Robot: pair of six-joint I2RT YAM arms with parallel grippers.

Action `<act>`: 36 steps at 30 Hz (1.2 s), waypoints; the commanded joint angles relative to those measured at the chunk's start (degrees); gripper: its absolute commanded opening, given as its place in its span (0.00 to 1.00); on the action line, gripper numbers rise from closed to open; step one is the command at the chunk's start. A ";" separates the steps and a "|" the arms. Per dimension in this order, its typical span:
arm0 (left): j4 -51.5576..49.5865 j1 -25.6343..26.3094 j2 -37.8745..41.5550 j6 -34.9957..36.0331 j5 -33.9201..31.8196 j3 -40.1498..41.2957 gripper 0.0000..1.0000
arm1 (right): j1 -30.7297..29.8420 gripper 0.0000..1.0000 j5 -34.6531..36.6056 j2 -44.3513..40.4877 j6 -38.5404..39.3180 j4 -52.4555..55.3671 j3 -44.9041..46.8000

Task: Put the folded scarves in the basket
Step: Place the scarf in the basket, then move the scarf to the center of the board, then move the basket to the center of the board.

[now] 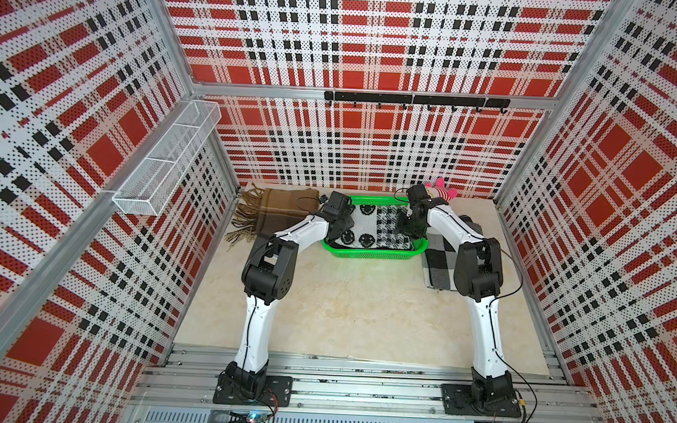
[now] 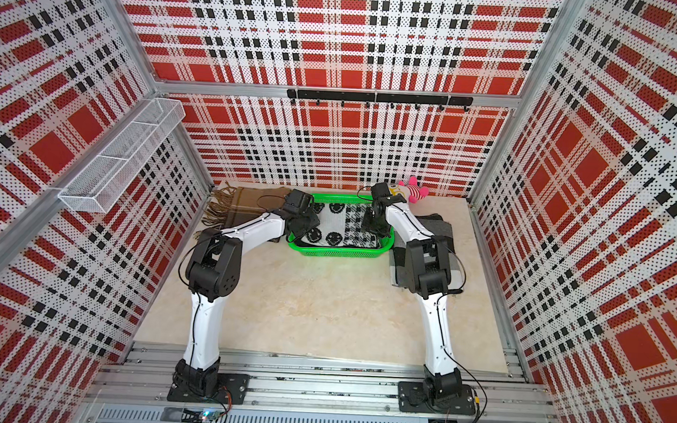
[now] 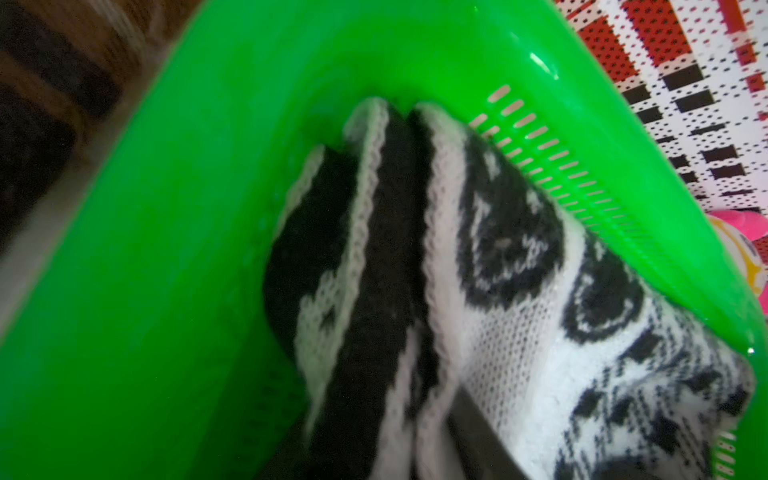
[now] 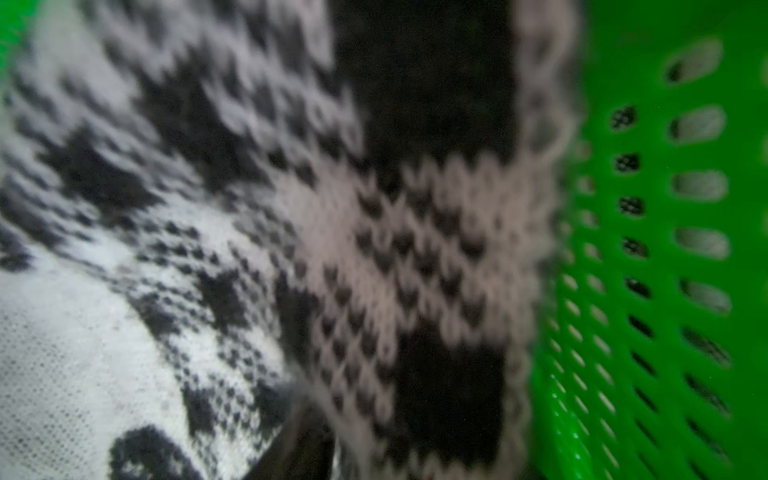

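Note:
The folded scarf [image 1: 372, 226] [image 2: 340, 224], a black-and-white knit with round faces and a houndstooth part, lies flat inside the green basket [image 1: 370, 255] [image 2: 338, 252] at the back of the table. My left gripper [image 1: 342, 230] [image 2: 308, 227] is down at the scarf's left end, my right gripper [image 1: 405, 228] [image 2: 370, 226] at its right end. In the left wrist view the scarf's [image 3: 519, 291] layered edge runs between the parted jaws of the left gripper [image 3: 386, 415], against the basket wall [image 3: 166, 249]. The right wrist view is blurred: the scarf's fold [image 4: 291, 208] lies across the right gripper [image 4: 415, 436], next to the perforated wall [image 4: 665, 249].
A brown fringed scarf [image 1: 277, 213] lies left of the basket. A grey checked cloth [image 1: 441, 265] lies to its right, under my right arm. A pink plush toy [image 1: 443, 190] sits behind the basket. A white wire rack [image 1: 168, 160] hangs on the left wall, a black hook rail [image 1: 414, 100] on the back wall.

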State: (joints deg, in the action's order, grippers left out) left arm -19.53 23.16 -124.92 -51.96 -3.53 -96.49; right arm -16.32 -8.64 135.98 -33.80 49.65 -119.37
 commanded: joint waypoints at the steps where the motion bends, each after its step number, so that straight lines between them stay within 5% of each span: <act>1: -1.01 1.01 6.00 0.11 -1.66 -0.01 0.62 | 0.32 0.56 1.87 -4.94 0.67 -0.33 1.61; 4: -1.08 0.85 8.83 0.24 -1.32 -0.28 0.73 | 0.33 0.63 1.44 -7.05 0.40 -0.19 2.01; 11: -1.43 -2.33 14.51 0.20 1.00 0.74 0.75 | 0.36 0.70 0.68 -11.60 -0.47 -0.45 2.93; 17: -1.47 -7.94 17.72 1.48 1.64 3.10 0.59 | -0.35 0.62 3.54 -15.93 -0.76 -0.94 5.53; 19: -1.43 -11.62 17.46 2.65 2.03 3.64 0.54 | -0.94 0.52 4.43 -17.83 -0.58 -2.26 7.91; 26: -1.88 -20.80 10.12 7.22 1.47 2.40 0.44 | -5.18 0.43 3.84 -23.47 -0.41 -8.23 18.27; 36: -4.55 -24.54 -6.33 12.18 -1.92 -9.37 0.44 | -6.75 0.43 0.81 -23.18 -1.18 -10.18 23.92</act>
State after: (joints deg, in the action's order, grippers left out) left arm -22.68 -0.97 -127.87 -42.81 -4.08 -102.00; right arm -23.22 -7.01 113.67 -34.46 41.43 -95.33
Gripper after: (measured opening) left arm 0.438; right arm 0.431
